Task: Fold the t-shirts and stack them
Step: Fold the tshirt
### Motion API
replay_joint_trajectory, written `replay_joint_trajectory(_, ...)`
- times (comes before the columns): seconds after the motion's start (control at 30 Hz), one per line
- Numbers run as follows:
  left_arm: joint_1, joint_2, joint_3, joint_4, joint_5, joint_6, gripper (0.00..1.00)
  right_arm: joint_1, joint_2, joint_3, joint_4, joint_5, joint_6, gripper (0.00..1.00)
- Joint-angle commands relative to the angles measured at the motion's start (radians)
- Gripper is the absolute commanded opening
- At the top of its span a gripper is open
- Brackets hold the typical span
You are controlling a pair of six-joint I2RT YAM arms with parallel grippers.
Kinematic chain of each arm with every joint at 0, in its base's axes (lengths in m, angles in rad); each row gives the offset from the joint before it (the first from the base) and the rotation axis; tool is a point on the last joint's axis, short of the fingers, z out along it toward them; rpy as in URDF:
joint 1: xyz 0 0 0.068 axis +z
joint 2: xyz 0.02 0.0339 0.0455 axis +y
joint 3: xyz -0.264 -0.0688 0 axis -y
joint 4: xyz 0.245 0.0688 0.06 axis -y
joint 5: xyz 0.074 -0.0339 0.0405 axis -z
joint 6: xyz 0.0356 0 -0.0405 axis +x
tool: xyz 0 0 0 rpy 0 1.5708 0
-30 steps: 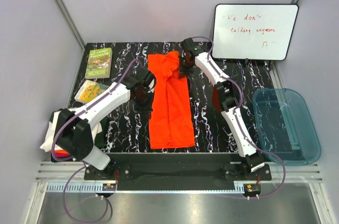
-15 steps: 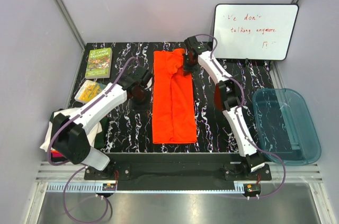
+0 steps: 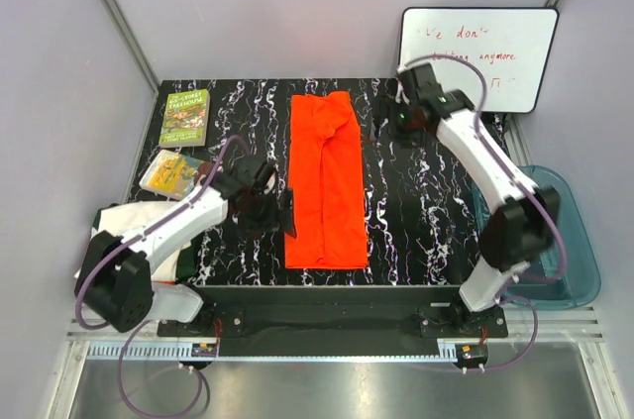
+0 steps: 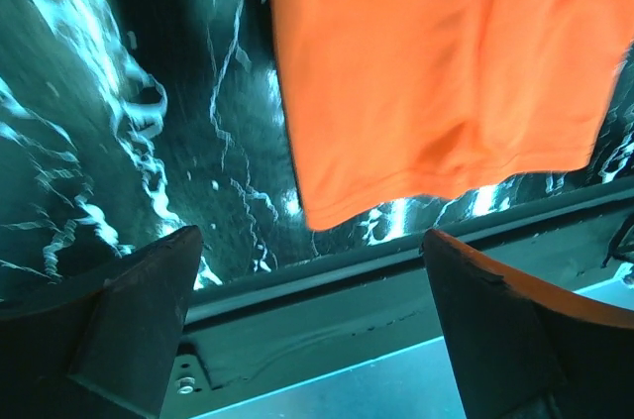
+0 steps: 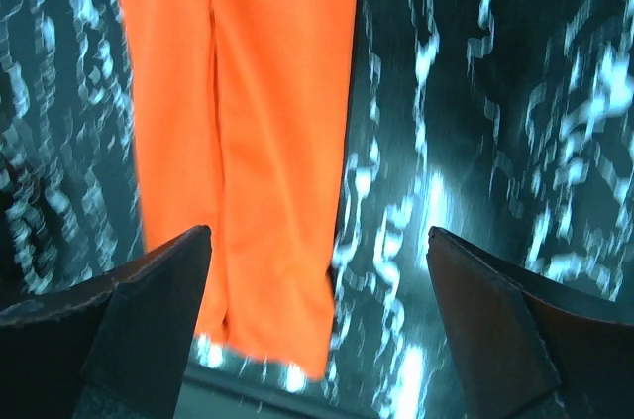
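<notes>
The orange t-shirt (image 3: 325, 181) lies flat in the middle of the black marbled tabletop (image 3: 426, 201). It is folded lengthwise into a long narrow strip that runs from close to the far edge down to close to the near edge.

The left gripper (image 4: 309, 241) hangs just beside the strip's left side, near its lower end. Its claw is spread wide, and the left wrist view shows the tabletop, its near edge and the shirt's near corner between the fingers (image 4: 129, 310). The right gripper (image 5: 317, 236) is off to the right of the strip's far end, apart from the cloth. Its claw is also spread wide and holds nothing.

The left arm reaches in from the near left corner, crossing over a white cloth heap (image 3: 129, 219) that sits at the left edge. Farther along that edge lie a yellow book (image 3: 170, 171) and a green book (image 3: 185, 117), the green one toward the far left corner. Both are well clear of the shirt.

A whiteboard (image 3: 475, 43) with red handwriting leans at the far right corner, just behind the right wrist. A translucent blue tub (image 3: 555, 251) sits past the right edge, and the right arm's elbow rises in front of its near left rim.
</notes>
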State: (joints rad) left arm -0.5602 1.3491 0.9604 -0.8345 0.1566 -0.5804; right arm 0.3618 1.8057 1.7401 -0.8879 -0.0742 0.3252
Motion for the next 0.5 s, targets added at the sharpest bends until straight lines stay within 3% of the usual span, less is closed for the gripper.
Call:
replay_joint_trajectory(0.0,-0.001,-0.106,-0.165,0.178,0.103,-0.126,0.99,-0.014,-0.205,-0.366,0.062,-0.108,0.103,0.97)
replay_joint_trajectory(0.17,-0.003,-0.16,-0.3,0.258,0.103,-0.191,0.98,-0.012,-0.368,-0.721,0.216,-0.278,0.254,0.98)
replay_joint_trajectory(0.37,-0.004,-0.162,-0.377,0.343,0.113,-0.254,0.76,-0.006,-0.442,-1.016,0.388,-0.389,0.399,0.97)
replay_joint_trajectory(0.47,-0.004,-0.146,-0.413,0.403,0.127,-0.286,0.73,-0.004,-0.427,-1.099,0.475,-0.438,0.457,0.93)
